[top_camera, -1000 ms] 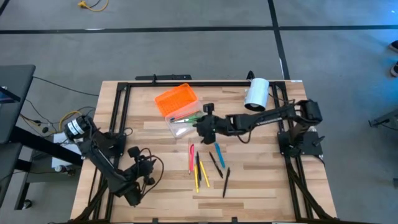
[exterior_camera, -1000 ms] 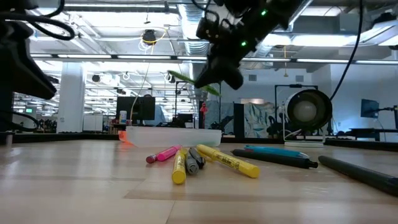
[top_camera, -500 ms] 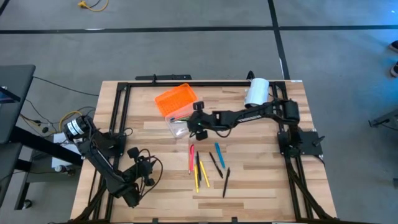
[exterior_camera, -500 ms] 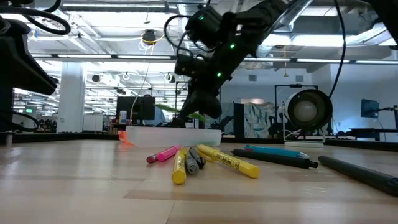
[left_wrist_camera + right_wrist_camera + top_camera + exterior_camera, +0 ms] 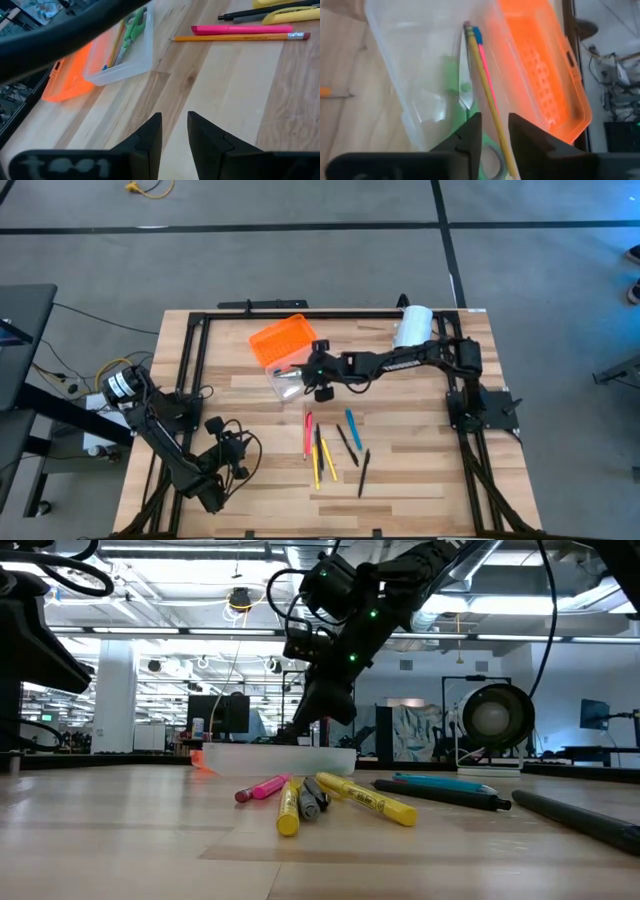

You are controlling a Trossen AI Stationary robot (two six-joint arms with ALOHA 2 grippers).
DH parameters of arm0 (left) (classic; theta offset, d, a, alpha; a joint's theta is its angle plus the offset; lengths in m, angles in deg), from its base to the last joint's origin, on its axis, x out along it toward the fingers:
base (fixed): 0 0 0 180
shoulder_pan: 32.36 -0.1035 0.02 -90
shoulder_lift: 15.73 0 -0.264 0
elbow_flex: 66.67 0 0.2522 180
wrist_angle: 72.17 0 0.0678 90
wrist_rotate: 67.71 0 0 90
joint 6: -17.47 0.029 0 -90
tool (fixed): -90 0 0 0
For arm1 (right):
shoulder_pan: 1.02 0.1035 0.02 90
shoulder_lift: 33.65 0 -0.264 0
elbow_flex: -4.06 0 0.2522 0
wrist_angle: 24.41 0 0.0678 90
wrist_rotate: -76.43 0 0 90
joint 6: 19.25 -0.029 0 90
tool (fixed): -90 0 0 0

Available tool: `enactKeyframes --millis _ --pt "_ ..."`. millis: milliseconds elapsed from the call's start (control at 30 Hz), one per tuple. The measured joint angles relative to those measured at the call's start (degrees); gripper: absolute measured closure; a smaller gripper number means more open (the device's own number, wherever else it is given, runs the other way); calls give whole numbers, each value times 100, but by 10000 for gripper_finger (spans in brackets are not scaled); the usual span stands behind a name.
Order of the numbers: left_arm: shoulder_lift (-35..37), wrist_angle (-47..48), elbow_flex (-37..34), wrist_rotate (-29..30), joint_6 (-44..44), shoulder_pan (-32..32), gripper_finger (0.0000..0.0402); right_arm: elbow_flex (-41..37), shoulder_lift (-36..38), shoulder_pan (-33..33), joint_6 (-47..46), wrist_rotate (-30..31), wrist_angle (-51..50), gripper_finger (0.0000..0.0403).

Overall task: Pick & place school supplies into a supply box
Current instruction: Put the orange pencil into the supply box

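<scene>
The supply box's clear base (image 5: 287, 383) stands on the table beside its orange lid (image 5: 283, 342). Green-handled scissors (image 5: 467, 95), a pencil (image 5: 485, 85) and a pink pen (image 5: 487, 75) lie inside the base. My right gripper (image 5: 495, 122) hangs open just above the base (image 5: 280, 755), fingers slanting down over the scissors, nothing between them. Pink (image 5: 307, 435), yellow (image 5: 316, 460), blue (image 5: 353, 430) and black (image 5: 346, 445) pens lie loose in mid-table. My left gripper (image 5: 240, 445) waits open at the near left.
A white cylinder (image 5: 412, 328) lies at the far right by the right arm. A black frame (image 5: 300, 311) runs round the table's edges. Bare wood lies between the left gripper (image 5: 174, 125) and the box (image 5: 125, 50).
My right gripper has carried the green scissors toward the table's left and down to the clear base. It has let go there: the scissors, which hung below its fingers, now lie in the base.
</scene>
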Motion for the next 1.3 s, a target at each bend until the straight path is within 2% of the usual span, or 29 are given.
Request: enactKeyframes --millis 200,300,500,700,1000,1133,1300 --pt "0 -16 0 20 -12 0 318 -2 65 10 -172 6 -124 268" --pt "0 -107 0 240 144 -2 318 -11 183 158 -180 19 -251 256" --pt "0 -700 2 661 1340 -64 318 3 589 645 -429 71 -585 261" --pt "0 -1682 2 801 2749 -525 318 -4 1095 1307 -1272 306 -1714 280" --pt "0 -4351 2 -115 6182 -1751 318 -4 1283 2409 -2614 1266 -2869 285" --pt "0 -4760 2 -673 6812 -2297 318 -122 1283 2844 -3487 1774 -3401 285" --pt "0 -4854 2 -1388 7142 -2976 318 -496 1335 3455 -4592 2177 -3707 285"
